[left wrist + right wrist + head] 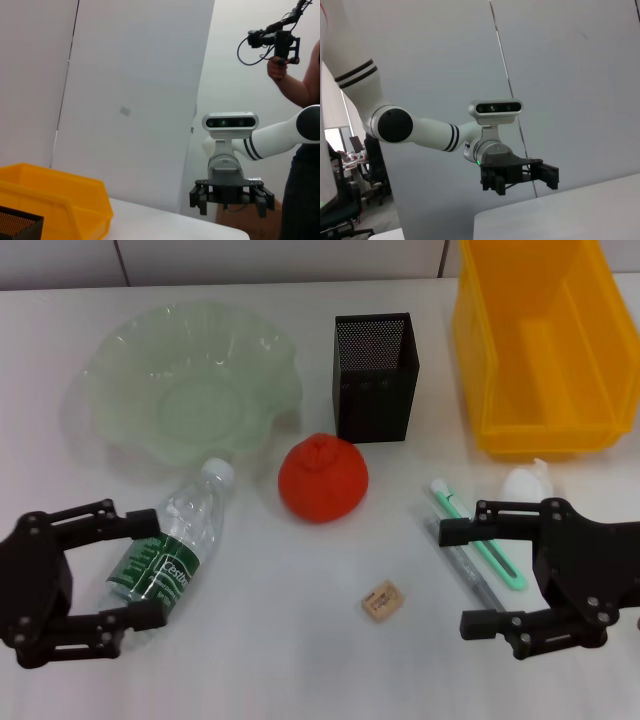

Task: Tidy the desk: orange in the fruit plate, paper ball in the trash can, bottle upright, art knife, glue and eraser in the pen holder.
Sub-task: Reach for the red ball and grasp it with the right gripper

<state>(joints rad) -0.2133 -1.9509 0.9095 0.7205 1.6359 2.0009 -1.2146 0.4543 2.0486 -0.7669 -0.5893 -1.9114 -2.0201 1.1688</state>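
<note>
In the head view an orange [322,478] sits mid-table, in front of the black mesh pen holder [375,380]. A green glass fruit plate [130,380] stands at the back left. A clear bottle [175,545] with a green label lies on its side. My left gripper [148,570] is open, its fingers on either side of the bottle's base end. A tan eraser [384,601] lies near the front. A green-and-white glue pen [483,537], a grey art knife [462,565] and a white paper ball [527,483] lie by my open right gripper [462,578].
A yellow bin [540,425] stands at the back right and also shows in the left wrist view [55,200]. The white table [300,670] fills the view. The left wrist view shows the right gripper [231,197] and a person; the right wrist view shows the left gripper [519,175].
</note>
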